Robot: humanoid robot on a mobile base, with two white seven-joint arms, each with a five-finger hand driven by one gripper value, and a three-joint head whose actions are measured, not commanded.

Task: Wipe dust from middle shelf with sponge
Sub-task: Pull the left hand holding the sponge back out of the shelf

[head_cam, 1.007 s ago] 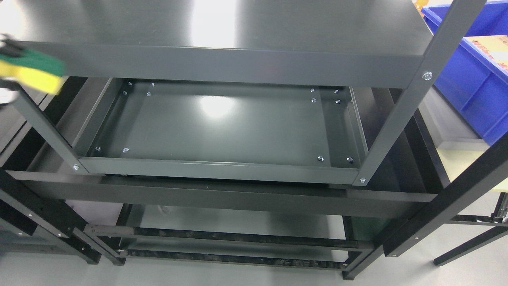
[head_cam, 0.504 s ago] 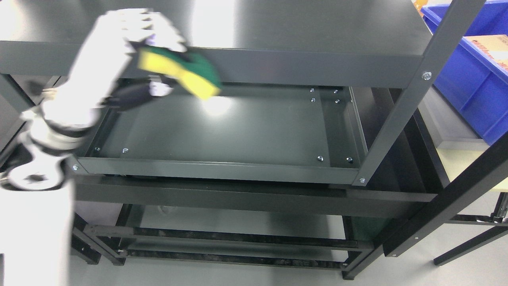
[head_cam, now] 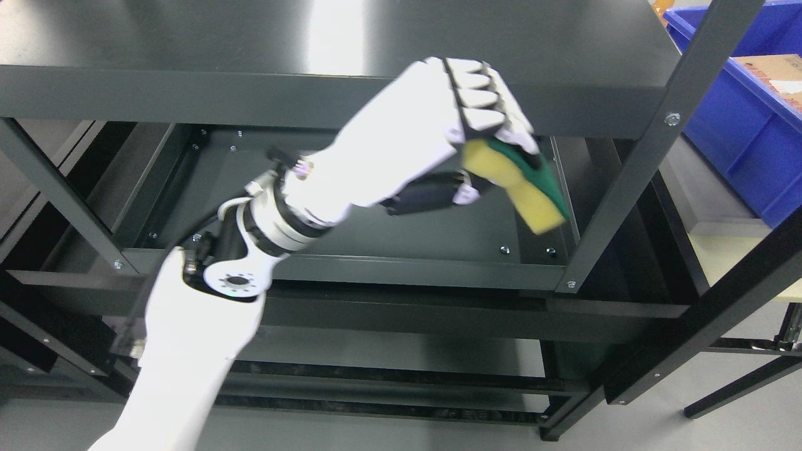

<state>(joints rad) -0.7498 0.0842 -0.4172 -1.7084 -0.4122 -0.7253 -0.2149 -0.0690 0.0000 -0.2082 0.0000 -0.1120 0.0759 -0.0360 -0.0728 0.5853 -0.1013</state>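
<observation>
left robot hand (head_cam: 463,119) grasps sponge (head_cam: 519,183) | above middle shelf (head_cam: 376,219) right edge, near post (head_cam: 626,169) | shelf floor bare leftward

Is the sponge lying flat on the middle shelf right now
No, the left hand holds the sponge tilted in the air above the middle shelf.

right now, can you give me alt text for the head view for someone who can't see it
The robot's white left hand grips a yellow and green sponge, holding it over the right side of the dark metal middle shelf, below the rack's top shelf. A blue bin sits to the right of the rack.
</observation>
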